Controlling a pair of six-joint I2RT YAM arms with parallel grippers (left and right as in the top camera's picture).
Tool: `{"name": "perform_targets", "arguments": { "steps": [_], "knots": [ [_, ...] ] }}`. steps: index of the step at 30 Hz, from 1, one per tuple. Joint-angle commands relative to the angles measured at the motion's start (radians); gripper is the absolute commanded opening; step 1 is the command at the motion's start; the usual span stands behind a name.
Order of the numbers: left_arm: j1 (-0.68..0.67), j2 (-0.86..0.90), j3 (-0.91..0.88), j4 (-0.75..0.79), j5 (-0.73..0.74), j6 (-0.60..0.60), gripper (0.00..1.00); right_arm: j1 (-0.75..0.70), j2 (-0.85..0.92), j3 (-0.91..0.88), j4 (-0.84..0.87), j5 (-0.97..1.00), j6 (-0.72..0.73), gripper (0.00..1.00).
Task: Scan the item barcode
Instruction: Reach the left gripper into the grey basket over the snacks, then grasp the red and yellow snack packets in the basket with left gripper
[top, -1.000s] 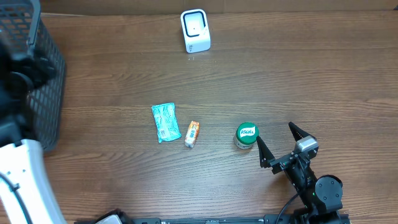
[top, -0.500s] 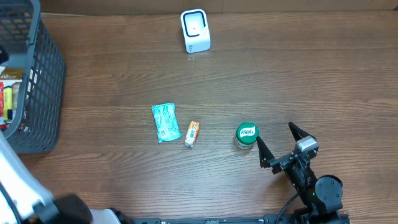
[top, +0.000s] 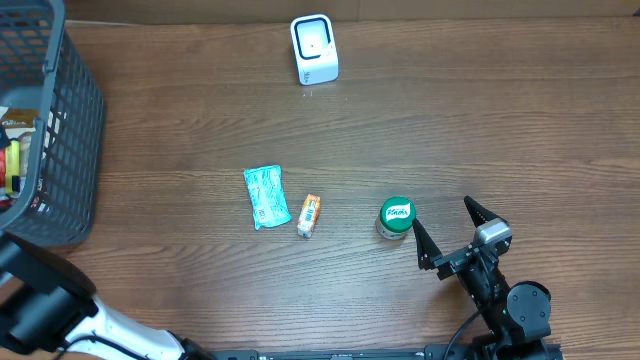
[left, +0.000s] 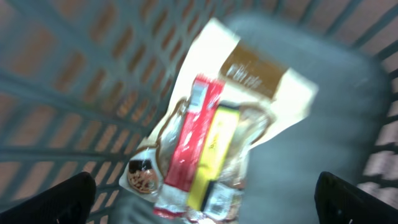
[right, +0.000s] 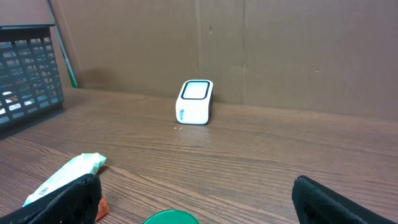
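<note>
A dark mesh basket (top: 75, 130) stands on the wooden table (top: 500, 130).

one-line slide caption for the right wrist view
Open right end effector faces a white box-shaped scanner across the brown wooden table.

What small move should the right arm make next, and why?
Probably ease the right gripper toward the green-lidded jar: its jaws stand open and empty, the jar sits just beside it, nearest of the items, and nothing is at the scanner yet.
</note>
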Motion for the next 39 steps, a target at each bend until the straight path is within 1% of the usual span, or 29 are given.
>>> {"name": "perform_targets", "arguments": {
  "steps": [1, 5, 8, 16, 23, 26, 32, 33, 35, 36, 37, 39],
  "knots": [
    [0.025, 0.102, 0.0, 0.0, 0.028, 0.116, 1.0, -0.004, -0.006, -0.011, 0.005, 0.002, 0.0, 1.0],
    [0.037, 0.172, 0.0, 0.027, 0.037, 0.122, 1.0, -0.004, -0.006, -0.011, 0.005, 0.002, 0.0, 1.0],
    [0.038, 0.201, 0.0, 0.056, 0.08, 0.138, 1.0, -0.004, -0.006, -0.011, 0.005, 0.002, 0.0, 1.0],
    [0.029, 0.211, -0.001, 0.095, 0.086, 0.192, 1.0, -0.004, -0.006, -0.011, 0.005, 0.002, 0.0, 1.0],
    [0.028, 0.274, -0.001, 0.14, 0.086, 0.198, 1.0, -0.004, -0.006, -0.011, 0.005, 0.002, 0.0, 1.0],
    [0.028, 0.329, -0.001, 0.161, 0.094, 0.198, 1.0, -0.004, -0.006, -0.011, 0.005, 0.002, 0.0, 1.0],
    [0.019, 0.402, -0.001, 0.161, 0.114, 0.197, 1.0, -0.004, -0.006, -0.011, 0.005, 0.002, 0.0, 1.0],
    [0.018, 0.406, -0.001, 0.156, 0.109, 0.198, 0.96, -0.004, -0.006, -0.011, 0.005, 0.002, 0.0, 1.0],
    [0.017, 0.404, -0.001, 0.153, 0.108, 0.197, 0.79, -0.004, -0.006, -0.011, 0.005, 0.002, 0.0, 1.0],
    [0.017, 0.402, -0.001, 0.153, 0.108, 0.197, 0.64, -0.004, -0.006, -0.011, 0.005, 0.002, 0.0, 1.0],
    [0.017, 0.399, 0.0, 0.15, 0.108, 0.197, 0.53, -0.004, -0.006, -0.011, 0.005, 0.002, 0.0, 1.0],
    [0.017, 0.398, 0.001, 0.14, 0.108, 0.197, 0.43, -0.004, -0.006, -0.011, 0.005, 0.002, 0.0, 1.0]
  ]
}}
